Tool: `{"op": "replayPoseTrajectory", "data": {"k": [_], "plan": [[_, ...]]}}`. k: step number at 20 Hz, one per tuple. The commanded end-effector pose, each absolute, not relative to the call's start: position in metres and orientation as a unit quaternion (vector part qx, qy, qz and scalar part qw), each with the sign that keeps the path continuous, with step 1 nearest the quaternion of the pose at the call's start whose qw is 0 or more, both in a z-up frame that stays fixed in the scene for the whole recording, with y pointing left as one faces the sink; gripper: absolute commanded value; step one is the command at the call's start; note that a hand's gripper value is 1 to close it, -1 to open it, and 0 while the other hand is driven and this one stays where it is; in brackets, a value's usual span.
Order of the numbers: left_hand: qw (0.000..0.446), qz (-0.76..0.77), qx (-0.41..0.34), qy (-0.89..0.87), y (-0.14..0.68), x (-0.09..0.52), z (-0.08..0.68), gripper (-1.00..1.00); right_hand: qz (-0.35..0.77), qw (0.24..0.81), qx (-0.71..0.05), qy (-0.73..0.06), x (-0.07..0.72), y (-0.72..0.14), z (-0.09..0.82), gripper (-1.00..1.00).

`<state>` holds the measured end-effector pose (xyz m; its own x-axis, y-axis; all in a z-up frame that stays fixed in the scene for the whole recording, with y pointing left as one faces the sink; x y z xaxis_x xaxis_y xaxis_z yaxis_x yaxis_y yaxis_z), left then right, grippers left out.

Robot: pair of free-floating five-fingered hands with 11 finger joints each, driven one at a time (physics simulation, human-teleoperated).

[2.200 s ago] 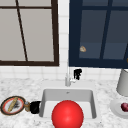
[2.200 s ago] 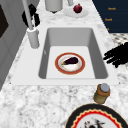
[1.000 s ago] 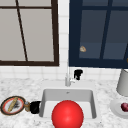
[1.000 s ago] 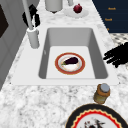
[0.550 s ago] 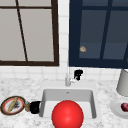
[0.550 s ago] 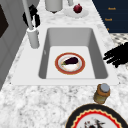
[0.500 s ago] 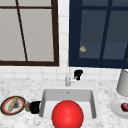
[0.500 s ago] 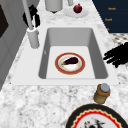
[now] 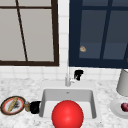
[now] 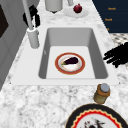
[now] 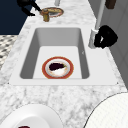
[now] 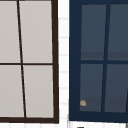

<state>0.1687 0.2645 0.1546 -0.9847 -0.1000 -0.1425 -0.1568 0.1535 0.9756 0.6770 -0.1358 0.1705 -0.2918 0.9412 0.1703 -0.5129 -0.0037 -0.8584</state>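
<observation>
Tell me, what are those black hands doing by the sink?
The right hand floats beside the faucet at the back of the sink, fingers curled close to it. The left hand hovers at the sink's left front edge, next to a small jar and a patterned plate on the counter. Down in the sink, an eggplant lies on a red-rimmed plate; neither hand touches it.
</observation>
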Motion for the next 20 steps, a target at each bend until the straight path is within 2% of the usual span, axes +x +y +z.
{"op": "replayPoseTrajectory", "data": {"k": [1, 6, 7, 20], "plan": [[0.022, 0.645, -0.085, 0.759, 0.265, 0.169, 0.155, 0.00, 0.658, 0.537, -0.249, -0.465, 0.667, -0.145, 0.151, 1.00], [0.022, 0.645, -0.085, 0.759, 0.265, 0.169, 0.155, 0.00, 0.668, 0.544, -0.241, -0.448, 0.677, -0.138, 0.161, 1.00], [0.022, 0.645, -0.085, 0.759, 0.265, 0.169, 0.155, 0.00, 0.670, 0.543, -0.243, -0.444, 0.677, -0.137, 0.163, -1.00], [0.022, 0.645, -0.085, 0.759, 0.265, 0.169, 0.155, 0.00, 0.662, 0.547, -0.230, -0.457, 0.671, -0.175, 0.191, -1.00]]}}
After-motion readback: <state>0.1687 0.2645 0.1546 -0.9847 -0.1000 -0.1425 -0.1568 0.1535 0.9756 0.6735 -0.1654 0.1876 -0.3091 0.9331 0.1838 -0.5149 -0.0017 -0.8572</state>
